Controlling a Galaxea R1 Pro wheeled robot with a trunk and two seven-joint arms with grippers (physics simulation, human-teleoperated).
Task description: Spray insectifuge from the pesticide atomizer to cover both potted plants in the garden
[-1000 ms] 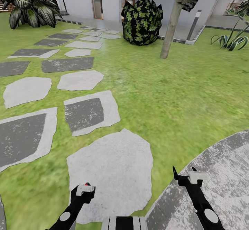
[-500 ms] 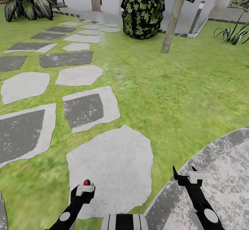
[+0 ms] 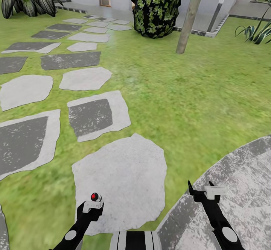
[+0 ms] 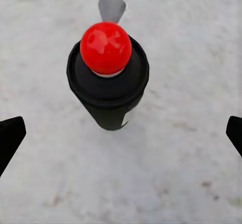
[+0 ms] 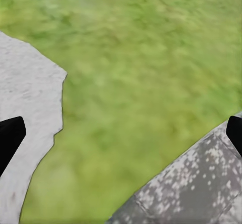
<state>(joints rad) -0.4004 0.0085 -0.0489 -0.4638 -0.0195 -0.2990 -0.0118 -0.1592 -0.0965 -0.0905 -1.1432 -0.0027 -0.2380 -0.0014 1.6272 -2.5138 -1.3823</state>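
1. The pesticide atomizer (image 4: 108, 77) stands between the spread fingertips of the left end effector (image 4: 121, 133) in the left wrist view, touching neither tip. In the head view its red top (image 3: 95, 196) sits just above that end effector (image 3: 91, 208), over a pale stepping stone (image 3: 124, 178). The fingers stand wide apart, so the left end effector looks open, though whether the atomizer is held lower down cannot be told.
2. The atomizer shows a glossy red ball on a white neck, a round black collar below, and a grey nozzle tip beyond it.
3. The left arm reaches forward and low from the bottom edge of the head view.
4. The right end effector (image 3: 202, 192) is open and holds nothing, its 2 dark tips apart, over the edge of the round grey patio (image 3: 241, 182) beside the lawn (image 3: 195, 99). The right arm also reaches forward and low.
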